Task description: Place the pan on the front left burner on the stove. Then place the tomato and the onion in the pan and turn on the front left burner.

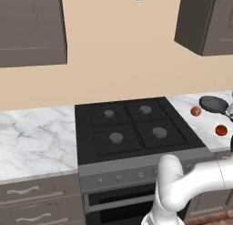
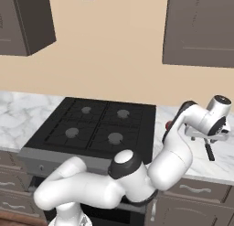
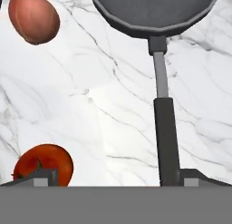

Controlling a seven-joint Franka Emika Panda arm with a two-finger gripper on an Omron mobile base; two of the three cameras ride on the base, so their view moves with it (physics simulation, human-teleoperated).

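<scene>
Marble-white worktop (image 3: 90,105) beneath me: first step, fetching the pan.
My fingers (image 3: 113,178) are spread fully wide and hold nothing, hovering low over the long thin handle of the small round dark grey frying pan (image 3: 156,10), which lies on the worktop right of the black four-burner stove (image 1: 132,124). The glossy red tomato (image 3: 44,164) and pale orange-pink onion (image 3: 34,17) sit beside it. Next, I reckon: centre on the handle, descend, close.

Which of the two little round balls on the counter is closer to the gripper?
The tomato, the deep red glossy one. In the hand view it sits right beside the gripper, while the paler pinkish onion lies farther off, up near the pan.
</scene>
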